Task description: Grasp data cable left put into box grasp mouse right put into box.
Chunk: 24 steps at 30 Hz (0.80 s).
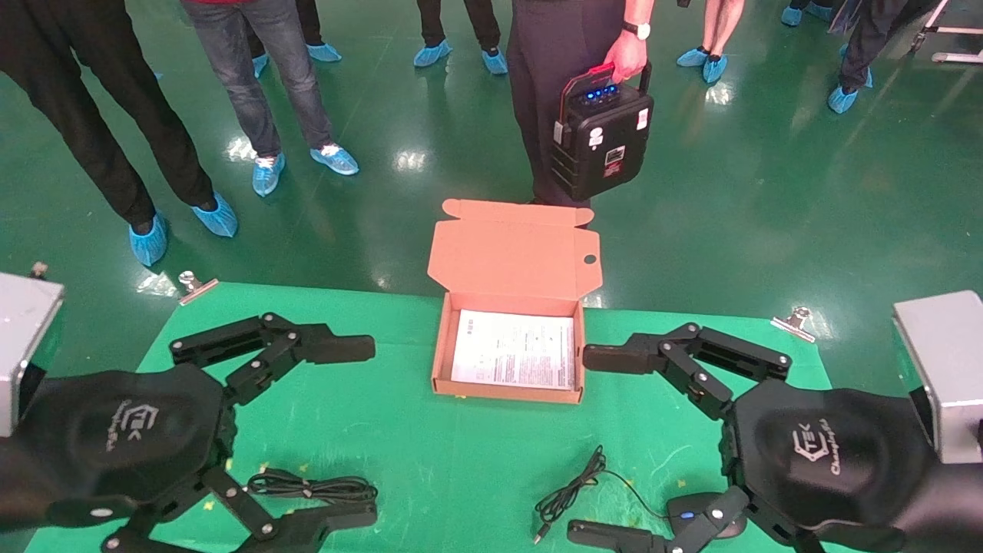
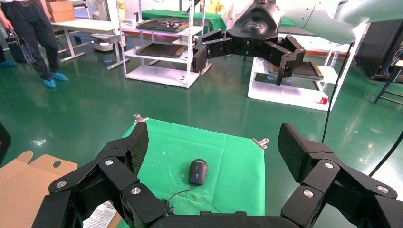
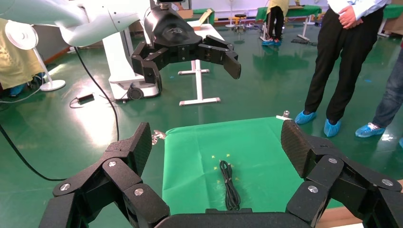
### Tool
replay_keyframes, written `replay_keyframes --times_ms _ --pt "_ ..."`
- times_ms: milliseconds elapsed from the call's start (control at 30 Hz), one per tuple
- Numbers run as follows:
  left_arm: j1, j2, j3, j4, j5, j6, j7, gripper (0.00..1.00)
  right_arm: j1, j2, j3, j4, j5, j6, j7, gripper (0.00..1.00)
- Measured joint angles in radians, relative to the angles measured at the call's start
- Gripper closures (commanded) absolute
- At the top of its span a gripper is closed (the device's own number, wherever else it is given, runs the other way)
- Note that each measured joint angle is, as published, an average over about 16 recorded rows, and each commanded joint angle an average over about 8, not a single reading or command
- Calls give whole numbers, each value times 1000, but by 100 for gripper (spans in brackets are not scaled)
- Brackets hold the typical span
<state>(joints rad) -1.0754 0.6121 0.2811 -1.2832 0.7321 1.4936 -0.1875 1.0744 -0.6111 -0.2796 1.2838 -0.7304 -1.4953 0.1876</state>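
Head view: the box [image 1: 508,349] is seen lying open at the far middle of the green mat [image 1: 430,453], its flap lid [image 1: 514,257] raised toward the spectators and a printed white sheet [image 1: 514,349] lying flat inside. The left gripper [image 1: 338,430] is held above the mat's left side with fingers spread wide and nothing between them; the bundled data cable [image 1: 311,486] lies on the mat between its fingers. The right gripper [image 1: 599,442] is held above the right side, likewise spread and empty. The mouse [image 1: 695,513] lies at the near right, partly covered by the lower right finger; its coiled cord [image 1: 568,491] lies just to its left. Metal clips [image 1: 193,286] are seen at the mat's far corners. Beyond the mat, a glossy green floor [image 1: 768,192] is noted, with several standing people in blue shoe covers, one carrying a black portable unit [image 1: 603,138].

Left wrist view: the mouse [image 2: 197,171] is seen on the mat between the released fingers, with the right gripper [image 2: 242,57] opposite and white shelving [image 2: 157,47] behind.

Right wrist view: the data cable [image 3: 230,185] lies on the mat, with the left gripper [image 3: 195,66] open opposite
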Motion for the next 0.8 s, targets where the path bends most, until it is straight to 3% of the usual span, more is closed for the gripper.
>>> replay_keyframes --times_ms 800 --pt "0 0 0 0 0 0 0 0 0 0 0 0 0 0 0 0"
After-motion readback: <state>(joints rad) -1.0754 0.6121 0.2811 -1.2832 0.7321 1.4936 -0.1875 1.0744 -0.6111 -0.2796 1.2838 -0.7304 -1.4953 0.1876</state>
